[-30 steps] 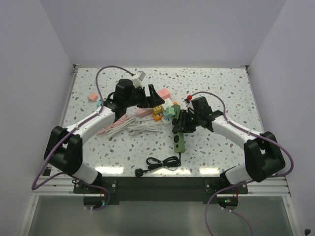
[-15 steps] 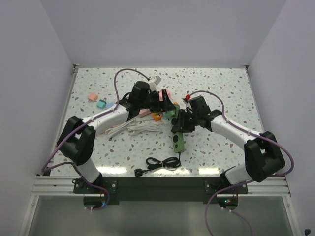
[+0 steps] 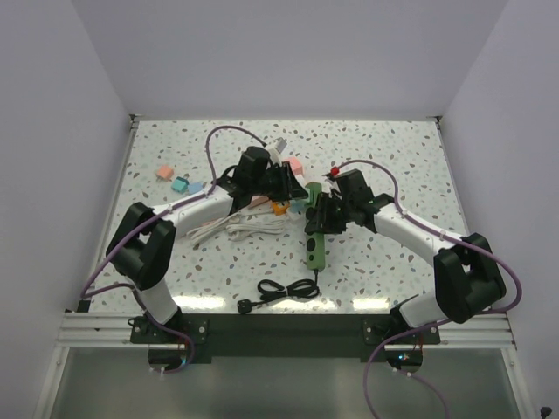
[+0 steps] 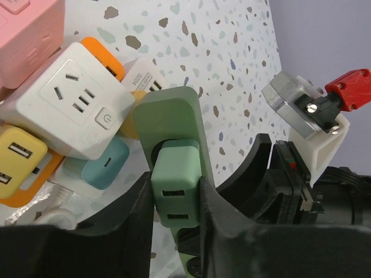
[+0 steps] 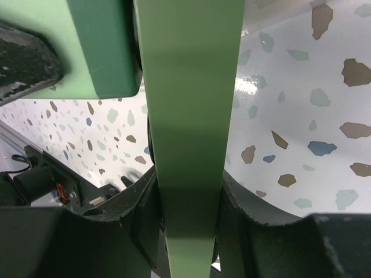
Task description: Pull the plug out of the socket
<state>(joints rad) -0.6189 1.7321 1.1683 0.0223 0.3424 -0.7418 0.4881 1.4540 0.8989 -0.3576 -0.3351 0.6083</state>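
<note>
Mint-green square plug (image 4: 175,191) seated in end outlet of pale-green socket strip (image 4: 168,113).

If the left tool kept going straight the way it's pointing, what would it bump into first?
The mint plug: it sits right inside the left tool. Just behind it is the green power strip that it is plugged into, so the push would probably end there.

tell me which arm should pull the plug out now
Left. The left hand pinches the mint plug from both sides where it sits in the green socket strip; the right hand clamps that strip, so it likely serves best bracing.
</note>
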